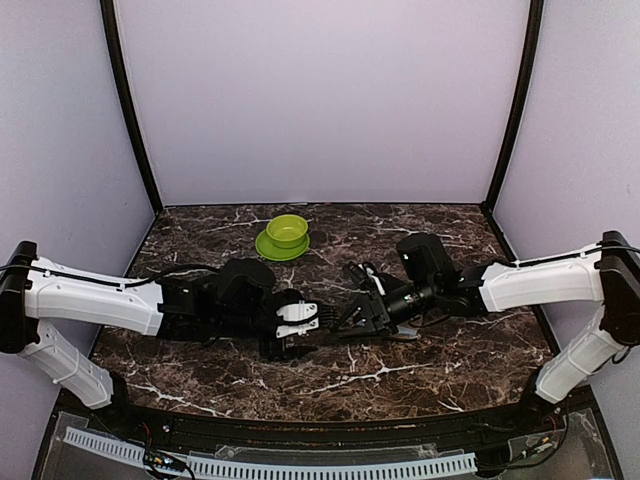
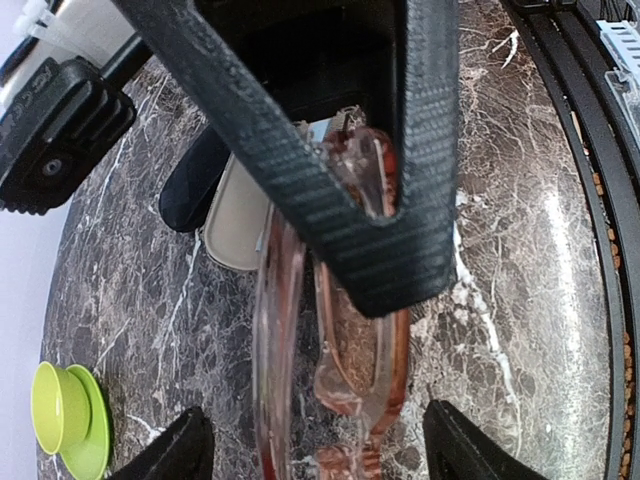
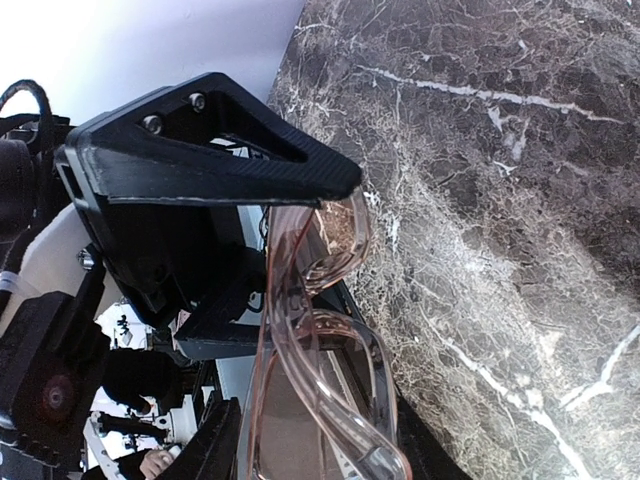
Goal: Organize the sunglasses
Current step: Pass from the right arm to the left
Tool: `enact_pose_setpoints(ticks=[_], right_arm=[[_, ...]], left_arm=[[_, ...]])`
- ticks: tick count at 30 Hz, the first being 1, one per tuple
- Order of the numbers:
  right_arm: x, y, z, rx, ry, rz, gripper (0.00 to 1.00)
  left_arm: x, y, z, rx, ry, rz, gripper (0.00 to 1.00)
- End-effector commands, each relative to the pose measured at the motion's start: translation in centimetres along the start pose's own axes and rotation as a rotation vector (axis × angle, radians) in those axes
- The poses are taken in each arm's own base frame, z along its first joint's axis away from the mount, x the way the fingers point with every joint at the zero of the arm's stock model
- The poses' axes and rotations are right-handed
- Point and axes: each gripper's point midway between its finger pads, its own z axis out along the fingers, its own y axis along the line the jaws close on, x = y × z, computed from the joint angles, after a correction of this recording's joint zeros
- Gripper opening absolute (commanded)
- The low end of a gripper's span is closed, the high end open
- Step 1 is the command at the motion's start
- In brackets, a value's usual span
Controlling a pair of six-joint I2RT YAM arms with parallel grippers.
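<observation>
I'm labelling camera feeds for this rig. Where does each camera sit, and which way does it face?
Top external: above and behind the bases, looking down on the marble table; both arms show.
Left wrist: on the left arm, facing the sunglasses past the left gripper.
Right wrist: on the right arm, facing the same pair past the right gripper.
Shared: both wrist views show the sunglasses; top and left wrist show the green bowl.

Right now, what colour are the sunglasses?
The sunglasses are translucent reddish-pink, clearest in the right wrist view.
</observation>
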Motion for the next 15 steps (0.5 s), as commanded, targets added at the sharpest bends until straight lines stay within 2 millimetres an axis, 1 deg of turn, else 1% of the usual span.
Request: enact_pose_setpoints(ticks=[1,6,7,11,15], right_arm=[[-0.2,0.1,0.1,-0.031,-0.005,-0.014,0.27],[-0.1,0.1,0.2,-0.036,-0.003,-0.009,0.27],[-0.2,0.1,0.2,-0.038,-0.005,-0.010,0.27],[-0.2,0.1,0.2,-0.040,-0.008,-0.007,0.27],[-0.2,0.0,0.3,-0.038,-0.007,-0.001,0.27]], left_arm=[[-1.5,1.2,-0.5,-0.059,-0.027,0.018,0.74],[-0.8,1.1,-0.8,-0.071,-0.018,0.029,0.63],[-0.7,1.0,-0.8,-0.070,-0.017,0.031,0.62],[-0.1,0.7,-0.6,-0.063,-0.001,0.028,0.54],[-0.3,0.8,-0.4,-0.063,-0.005,0.020,0.46]])
